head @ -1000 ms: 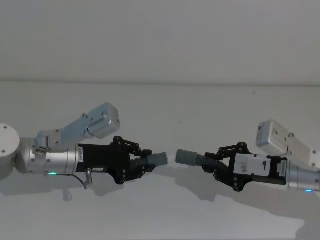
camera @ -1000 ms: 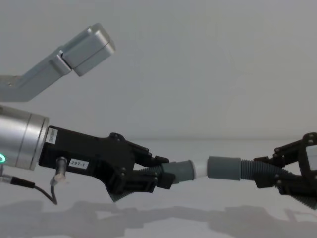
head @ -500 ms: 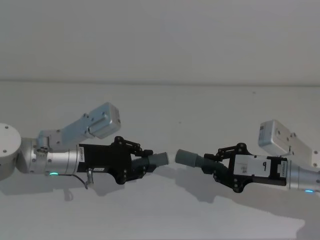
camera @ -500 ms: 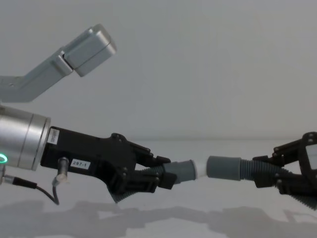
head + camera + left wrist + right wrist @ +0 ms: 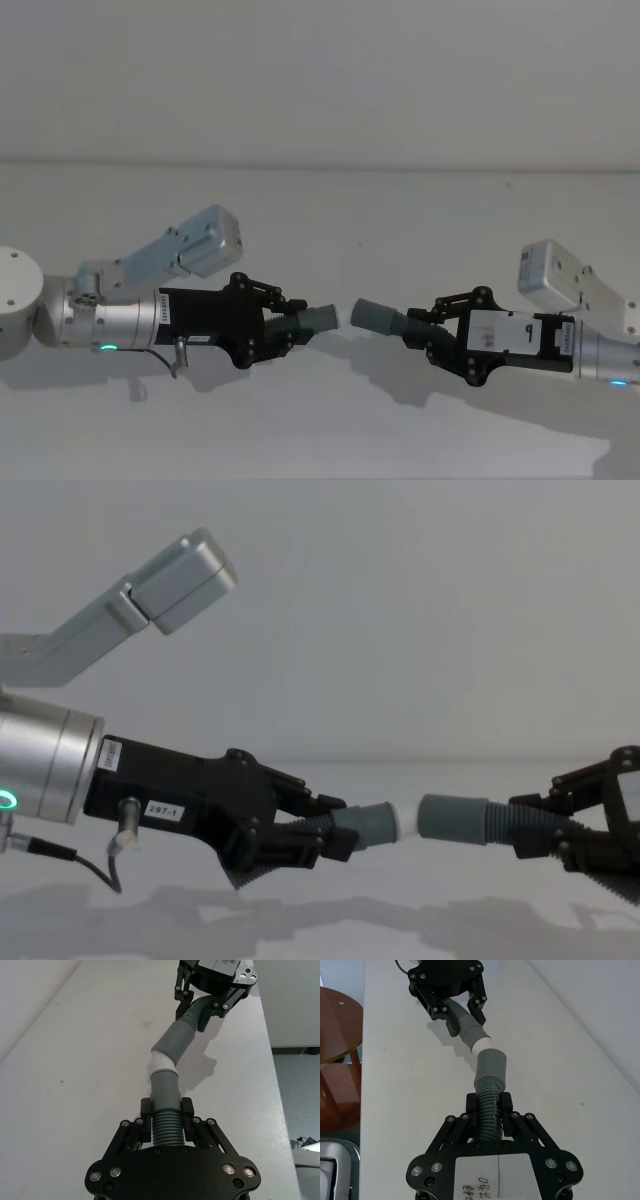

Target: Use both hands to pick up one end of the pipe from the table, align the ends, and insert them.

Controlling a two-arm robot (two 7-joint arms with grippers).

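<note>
Head view: your left tool [image 5: 292,327] is clamped on the white-tipped pipe piece [image 5: 312,320], right tool [image 5: 425,328] clamped on the 2nd piece [image 5: 378,318], both above the bench [image 5: 330,430]. Chest view: cuffs face each other, just apart.

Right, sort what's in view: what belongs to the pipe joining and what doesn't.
Job:
- left gripper holding the white-tipped pipe piece
- right gripper holding the grey-cuffed pipe piece
- table

Not part of it:
- brown wooden stool beside the table
</note>
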